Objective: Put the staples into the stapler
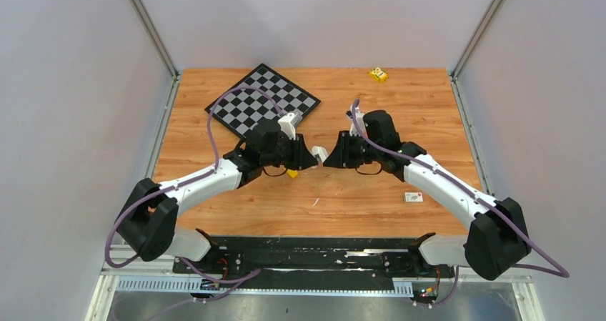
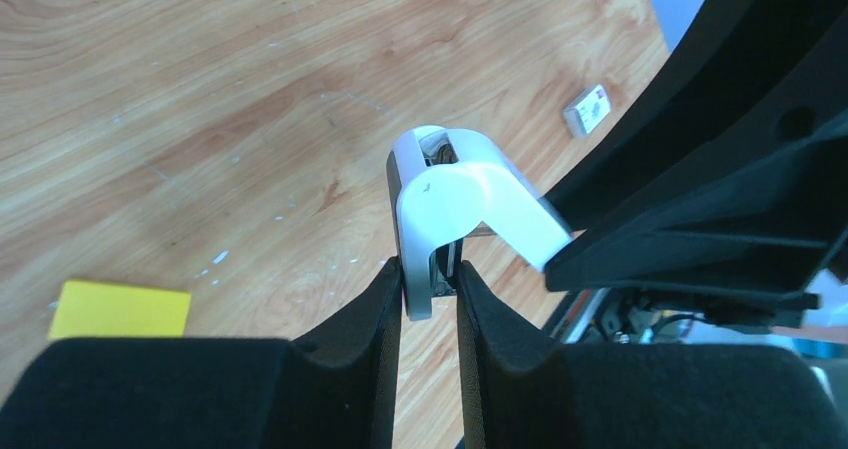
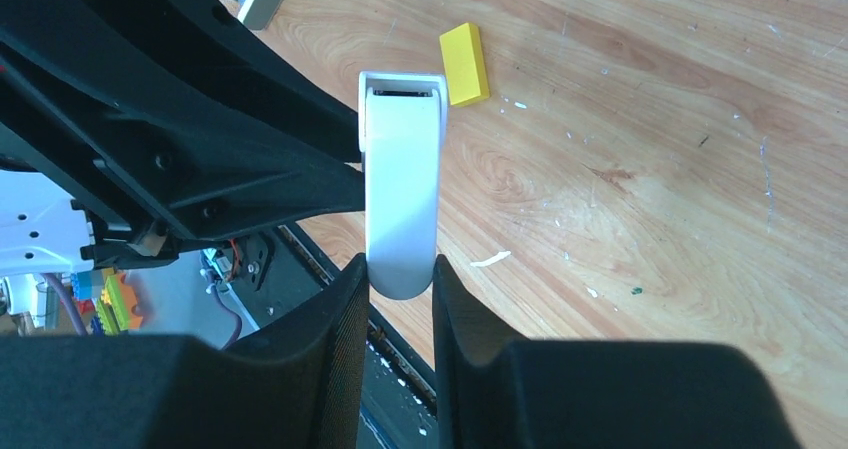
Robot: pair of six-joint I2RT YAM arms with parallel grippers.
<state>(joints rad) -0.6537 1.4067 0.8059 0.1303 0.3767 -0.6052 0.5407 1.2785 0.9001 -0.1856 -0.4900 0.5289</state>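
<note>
Small pale-grey stapler (image 1: 319,154), hinged open, pinched by left tool (image 2: 430,281) and right tool (image 3: 400,269), one half each; small white labelled box (image 1: 413,197) at its 4 o'clock, contents unseen.

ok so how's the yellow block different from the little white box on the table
The yellow block is plain bright yellow; the white box is pale with a printed label. The yellow block lies near the middle of the table; the white box lies further right and nearer the front. Both are small flat rectangles, untouched.
</note>
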